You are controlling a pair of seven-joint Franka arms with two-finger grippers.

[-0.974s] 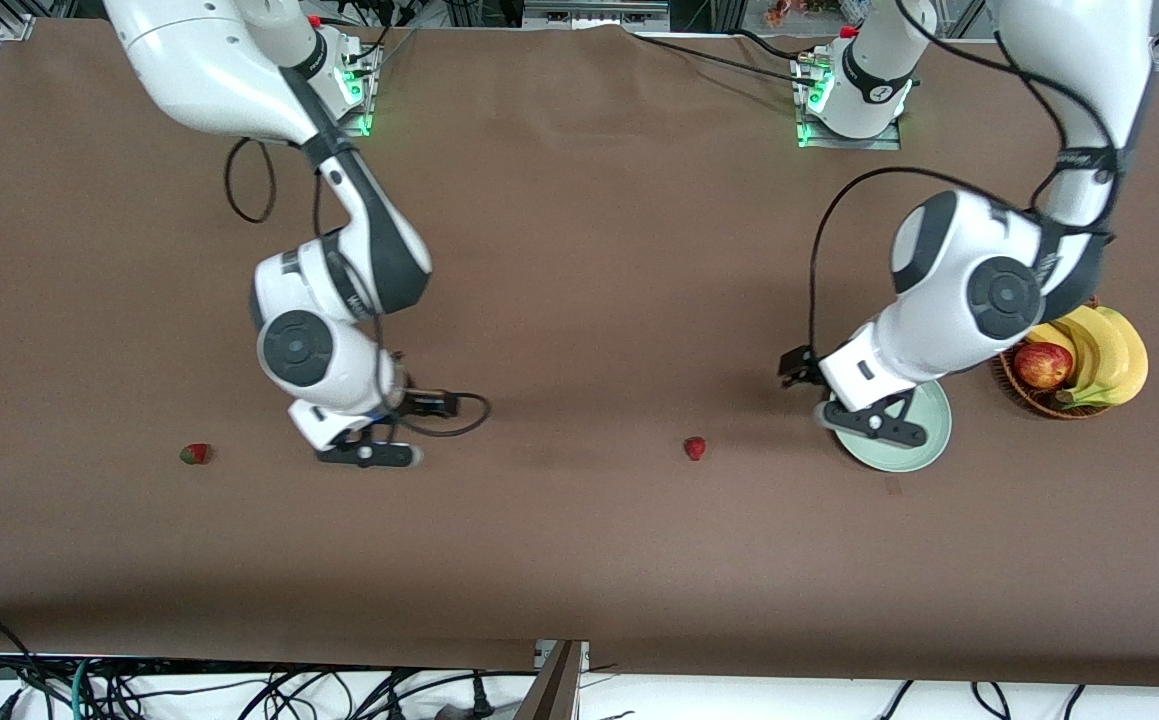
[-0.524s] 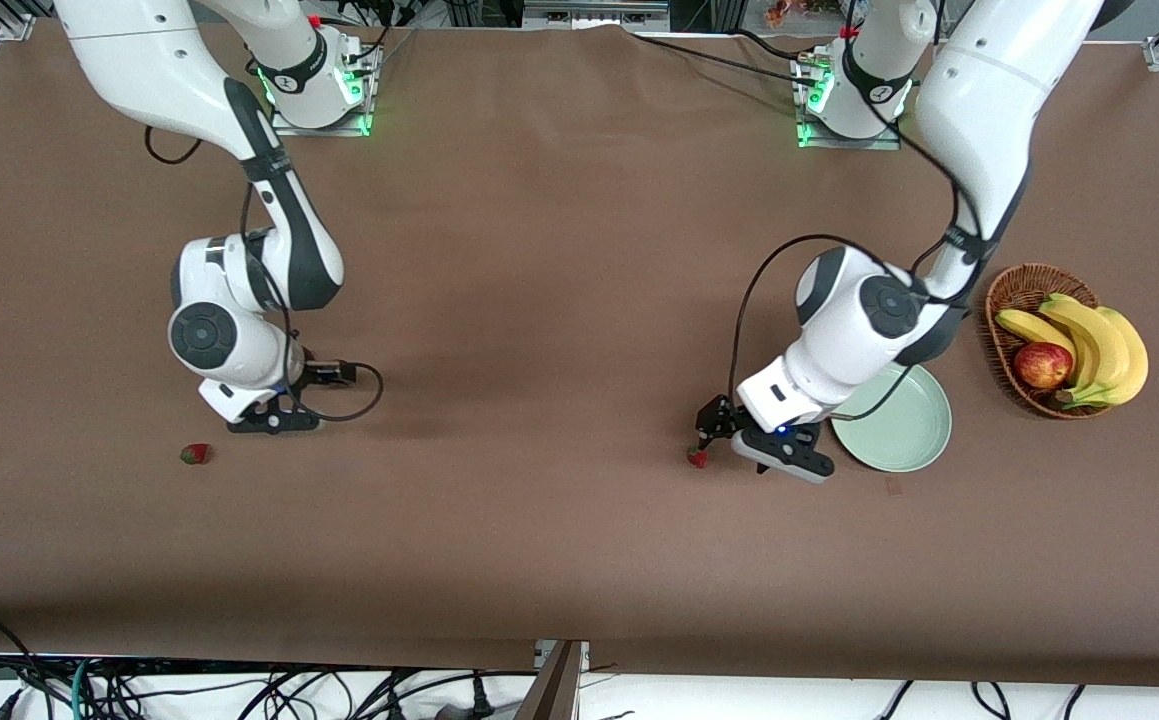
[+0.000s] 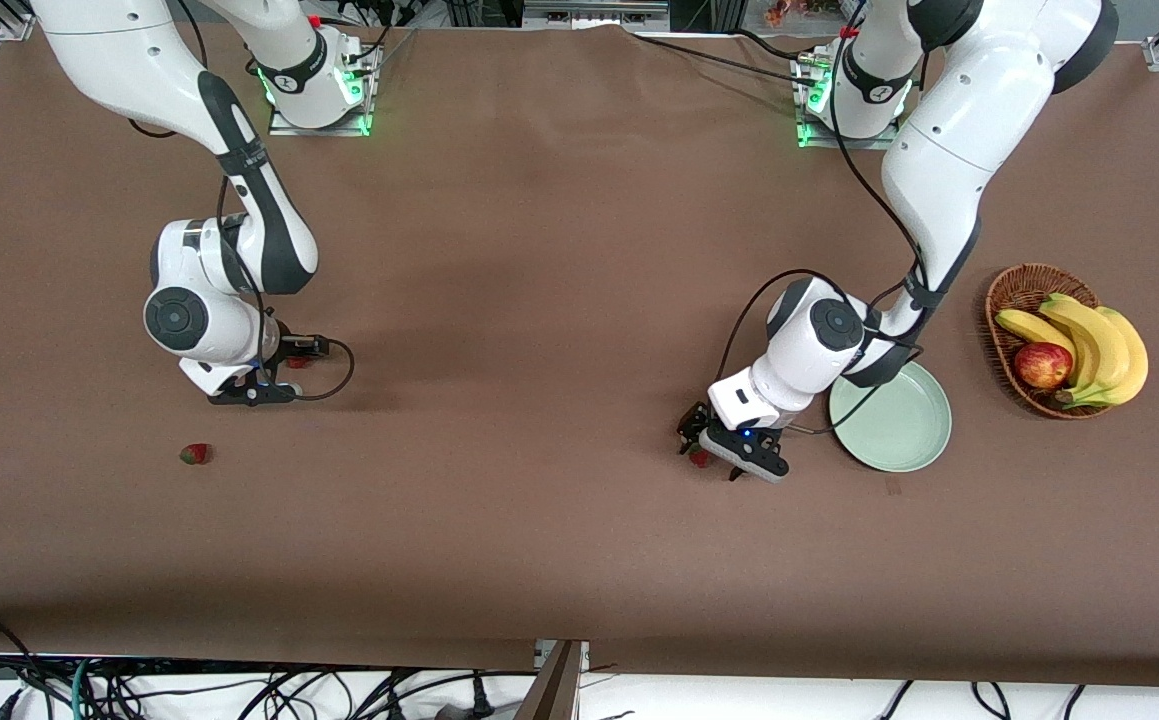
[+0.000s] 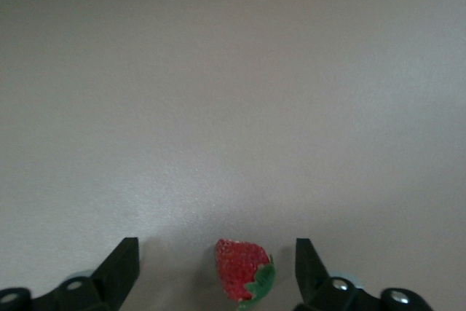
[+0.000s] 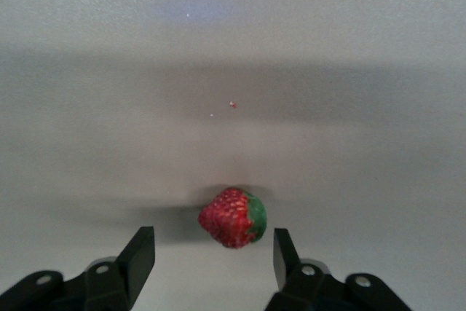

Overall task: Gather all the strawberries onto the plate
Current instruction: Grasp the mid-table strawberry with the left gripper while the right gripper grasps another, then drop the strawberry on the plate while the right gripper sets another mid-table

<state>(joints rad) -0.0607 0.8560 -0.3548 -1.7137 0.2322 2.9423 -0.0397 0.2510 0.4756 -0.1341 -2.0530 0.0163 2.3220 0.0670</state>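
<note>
Three strawberries lie on the brown table. One strawberry lies beside the pale green plate, toward the table's middle. My left gripper is low over it and open. In the left wrist view the berry lies between the fingers of the left gripper, touching neither. A second strawberry lies by my right gripper, which is open. In the right wrist view this berry lies just past the tips of the right gripper. A third strawberry lies alone, nearer the camera. The plate holds nothing.
A brown wicker basket with bananas and a red apple stands beside the plate at the left arm's end of the table. The left wrist's cable hangs over the plate's rim.
My left gripper left the plate and came down around the strawberry beside it. My right arm swung toward its end of the table, uncovering a strawberry, and its gripper now sits by that berry.
</note>
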